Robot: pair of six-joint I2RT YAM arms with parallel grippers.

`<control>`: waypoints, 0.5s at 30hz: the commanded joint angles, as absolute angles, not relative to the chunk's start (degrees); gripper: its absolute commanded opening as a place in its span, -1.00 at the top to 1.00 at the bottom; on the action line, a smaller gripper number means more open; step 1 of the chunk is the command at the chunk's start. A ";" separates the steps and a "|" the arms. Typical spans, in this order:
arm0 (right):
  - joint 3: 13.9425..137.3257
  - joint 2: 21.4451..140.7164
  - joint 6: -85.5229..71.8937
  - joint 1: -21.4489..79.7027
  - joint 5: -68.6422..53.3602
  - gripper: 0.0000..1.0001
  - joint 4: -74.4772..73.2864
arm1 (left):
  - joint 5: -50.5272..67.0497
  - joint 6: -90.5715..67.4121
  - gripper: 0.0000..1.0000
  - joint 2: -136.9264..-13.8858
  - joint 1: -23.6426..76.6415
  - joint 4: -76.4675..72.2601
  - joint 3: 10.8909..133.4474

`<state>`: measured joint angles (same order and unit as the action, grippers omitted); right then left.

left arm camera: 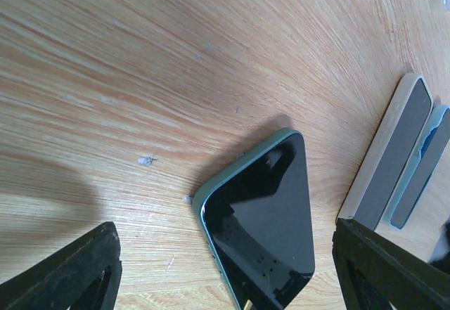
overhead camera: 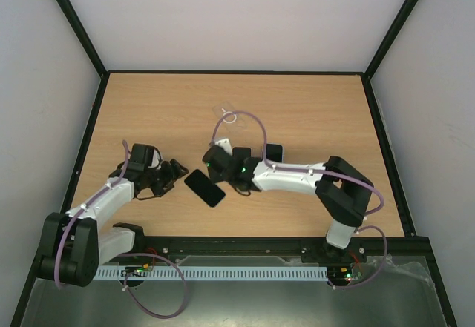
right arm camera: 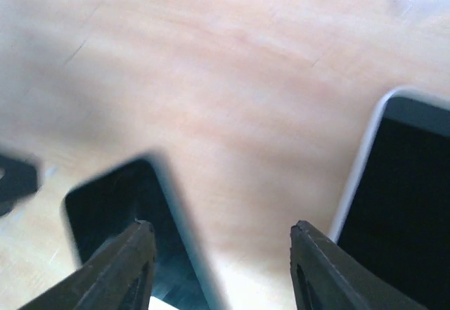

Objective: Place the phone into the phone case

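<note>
Since both arms sit low over the desk (overhead camera: 148, 104) with nothing in hand, I treat this step as the pick-up of the phone. My left gripper (overhead camera: 172, 173) is released, fingers spread wide, and sits toward the desk's 8 o'clock, apart from the phone. The phone (left arm camera: 261, 229), glossy black with a teal rim, lies flat at that gripper's 3 o'clock, one corner turned toward it. At the phone's 1 o'clock my right gripper (right arm camera: 219, 238) is released too, with part of the phone showing between its fingers. Farther toward 3 o'clock lies another phone, a pale-rimmed slab, with a blue-edged slab (left arm camera: 424, 164) just beside it; the case is the clear one with a white ring, at the back. To do this well I would square one gripper to the phone's long sides, not its corner, come down low, and pinch across the narrow width near the middle. A flat, slick phone may skid, so I would close slowly and let the other gripper steady the case.
</note>
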<state>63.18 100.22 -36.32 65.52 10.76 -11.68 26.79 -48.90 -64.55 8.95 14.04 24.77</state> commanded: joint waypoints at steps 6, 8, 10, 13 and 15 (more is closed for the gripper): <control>75.17 109.00 -22.26 48.76 10.91 -0.51 -8.80 | 29.76 -43.93 -0.64 -62.24 8.61 11.77 26.78; 79.16 112.18 -20.11 45.63 9.02 -0.67 -9.49 | 29.90 -43.95 -0.66 -60.94 8.61 11.31 26.41; 84.61 116.11 -19.02 43.04 6.69 -0.80 -12.87 | 29.86 -43.99 -0.68 -59.40 8.61 11.17 26.25; 90.91 121.40 -16.76 40.29 4.65 -0.98 -15.97 | 29.98 -44.36 -0.69 -58.25 8.61 11.17 26.18; 94.34 123.87 -15.12 39.01 3.98 -0.95 -17.51 | 30.81 -44.42 -0.70 -58.28 8.61 10.88 26.01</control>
